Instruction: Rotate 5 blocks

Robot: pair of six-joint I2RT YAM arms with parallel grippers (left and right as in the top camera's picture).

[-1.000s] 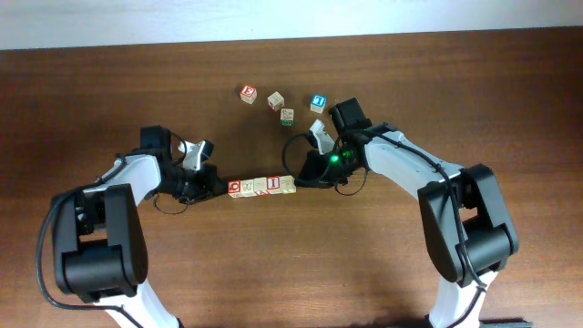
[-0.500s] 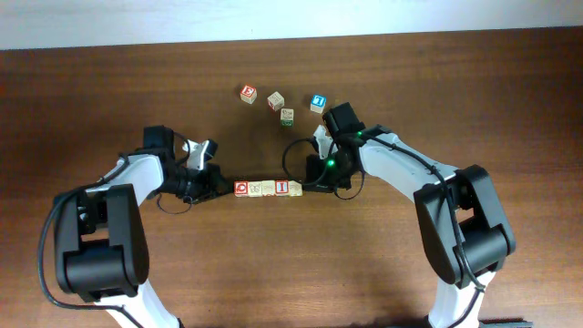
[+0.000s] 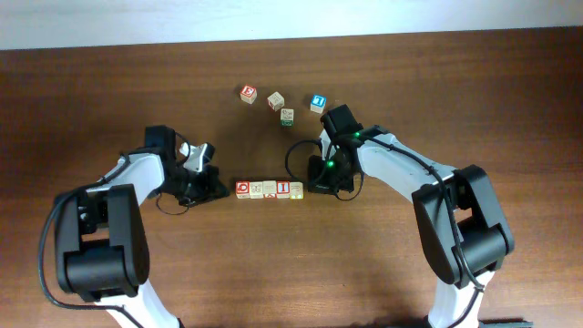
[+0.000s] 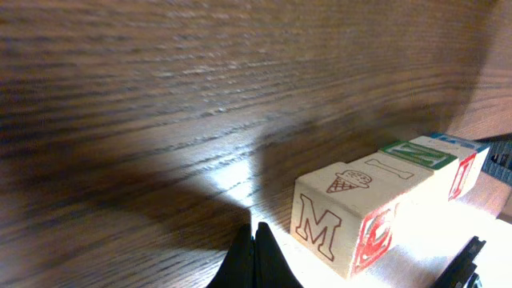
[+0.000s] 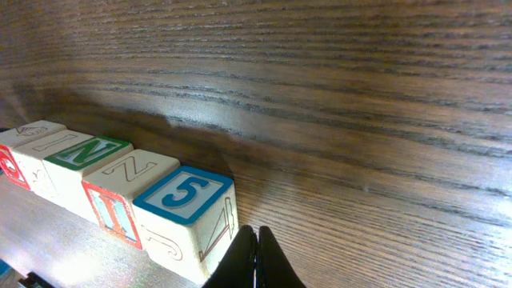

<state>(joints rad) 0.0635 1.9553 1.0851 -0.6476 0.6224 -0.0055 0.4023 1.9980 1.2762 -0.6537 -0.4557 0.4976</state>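
Blocks (image 5: 84, 154) sit in a row; right wrist view clips the farthest.

The left end effector (image 4: 256, 258) is poking in at the bottom edge, jaws pressed together, with its tip just beside the nearest block (image 4: 336, 216). That block is showing an M in front and an ice-cream cone on top. The blocks (image 4: 400, 172) are sitting in a touching row, running away to the far right across the dark wooden surface (image 4: 160, 96).
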